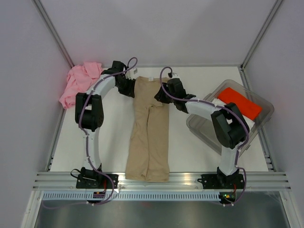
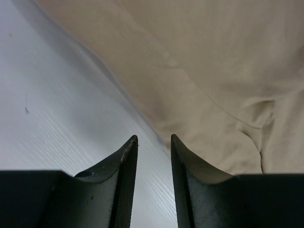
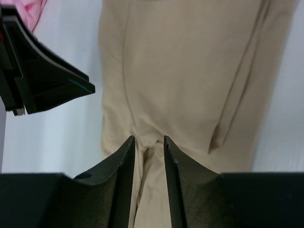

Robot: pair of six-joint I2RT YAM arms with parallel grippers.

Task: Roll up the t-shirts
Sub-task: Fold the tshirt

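Note:
The tan pair of trousers point(image 1: 148, 137) lies flat down the middle of the table as a long narrow strip, its near end at the front edge. My left gripper point(image 1: 128, 88) sits at the strip's far left edge. Its jaws point(image 2: 154, 140) are open over bare table, with the tan cloth point(image 2: 213, 71) just to their right. My right gripper point(image 1: 160, 97) is at the strip's far right side, open point(image 3: 148, 140) and hovering over a crease in the tan cloth point(image 3: 190, 71) with nothing pinched. The pink t-shirt point(image 1: 80, 83) lies crumpled in the back left corner.
A clear plastic bin point(image 1: 199, 126) stands at the right with a folded red cloth point(image 1: 240, 102) inside. Grey walls close in the table on three sides. A metal rail point(image 1: 161, 178) runs along the front edge. White tabletop point(image 1: 114, 137) shows on both sides of the strip.

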